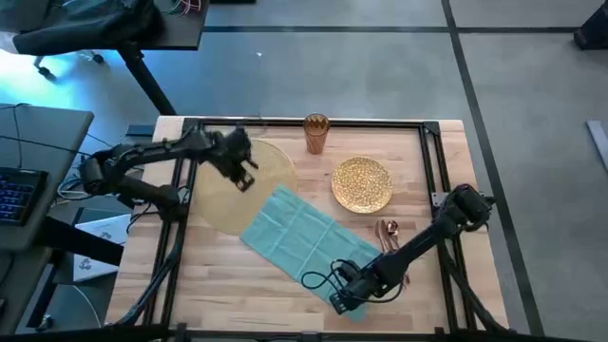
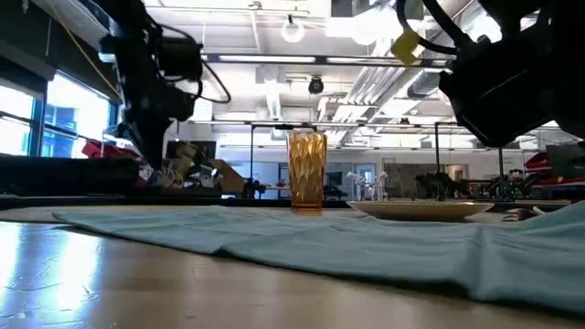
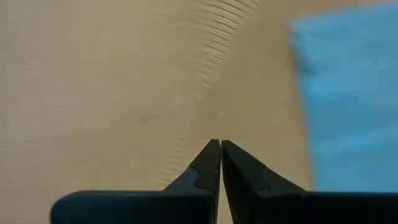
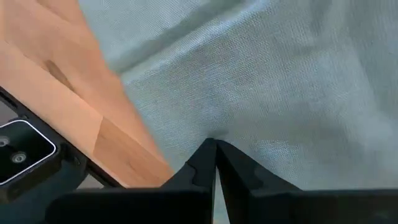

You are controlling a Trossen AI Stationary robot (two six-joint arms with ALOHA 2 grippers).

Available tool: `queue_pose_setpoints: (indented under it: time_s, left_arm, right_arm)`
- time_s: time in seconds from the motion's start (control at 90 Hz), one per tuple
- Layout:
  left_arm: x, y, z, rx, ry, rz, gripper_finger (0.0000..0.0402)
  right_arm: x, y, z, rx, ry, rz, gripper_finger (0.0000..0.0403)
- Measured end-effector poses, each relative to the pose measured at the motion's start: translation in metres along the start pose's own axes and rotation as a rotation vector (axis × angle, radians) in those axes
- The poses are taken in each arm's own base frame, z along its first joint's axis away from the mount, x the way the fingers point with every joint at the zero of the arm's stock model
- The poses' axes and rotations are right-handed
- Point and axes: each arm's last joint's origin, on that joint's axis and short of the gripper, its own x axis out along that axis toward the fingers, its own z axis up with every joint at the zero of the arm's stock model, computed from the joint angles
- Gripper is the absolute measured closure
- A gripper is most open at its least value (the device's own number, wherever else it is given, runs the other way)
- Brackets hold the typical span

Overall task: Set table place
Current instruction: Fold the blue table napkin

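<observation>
This is a robotics lab inside a large open-plan workspace. The wooden table carries a black rail frame and stands on grey carpet tiles. To its left is a grey desk with a backlit keyboard, and a dark desk stands farther off. Across the table, the low view shows an exposed ceiling with ducts, strip lights, big windows on the left and cluttered benches far behind.

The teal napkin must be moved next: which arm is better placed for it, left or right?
Probably the right. Its hand is at the napkin's near corner, fingers shut, over the cloth. The left hand hangs over the placemat, beside the napkin's far end.
</observation>
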Motion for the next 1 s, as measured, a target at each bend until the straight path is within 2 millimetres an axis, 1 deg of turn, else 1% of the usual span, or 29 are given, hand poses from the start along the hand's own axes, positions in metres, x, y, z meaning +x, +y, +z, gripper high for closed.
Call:
queue_pose_setpoints:
  time_s: [0.144,0.244,0.367,0.467,0.567,0.689,0.756,0.811,0.911,1.0]
  left_arm:
    - [0.011,-0.034,-0.033,0.008,0.066,-0.022,0.0401]
    - [0.017,-0.049,-0.054,-0.005,0.08,0.027,0.0402]
    - [0.017,-0.063,-0.069,-0.025,0.04,0.051,0.0402]
    - [0.017,-0.074,-0.074,-0.011,0.018,-0.001,0.0401]
    - [0.016,-0.084,-0.08,-0.012,0.031,-0.065,0.0401]
    - [0.015,-0.093,-0.084,-0.035,0.025,-0.122,0.0401]
    - [0.015,-0.097,-0.086,-0.027,0.012,-0.14,0.04]
    - [0.015,-0.099,-0.087,-0.006,-0.004,-0.141,0.0394]
    - [0.019,-0.1,-0.089,0.02,-0.001,-0.108,0.0371]
    - [0.025,-0.099,-0.09,-0.079,0.032,-0.066,0.0341]
  right_arm:
    - [-0.002,0.002,0.002,-0.066,-0.032,0.023,0.0403]
    - [-0.002,0.004,0.002,-0.121,-0.043,0.04,0.0403]
    - [-0.002,0.004,0.001,-0.225,-0.034,0.04,0.0403]
    - [-0.007,0.006,0.001,-0.297,-0.008,0.052,0.0403]
    - [-0.023,0.009,0.001,-0.311,-0.022,0.024,0.0403]
    - [-0.061,0.022,0.004,-0.316,-0.116,0.039,0.0403]
    - [-0.075,0.025,0.005,-0.308,-0.163,0.02,0.0401]
    - [-0.084,0.024,0.005,-0.297,-0.197,-0.008,0.0395]
    - [-0.097,0.025,-0.001,-0.296,-0.237,0.005,0.0377]
    - [-0.098,0.023,-0.006,-0.294,-0.255,-0.007,0.0354]
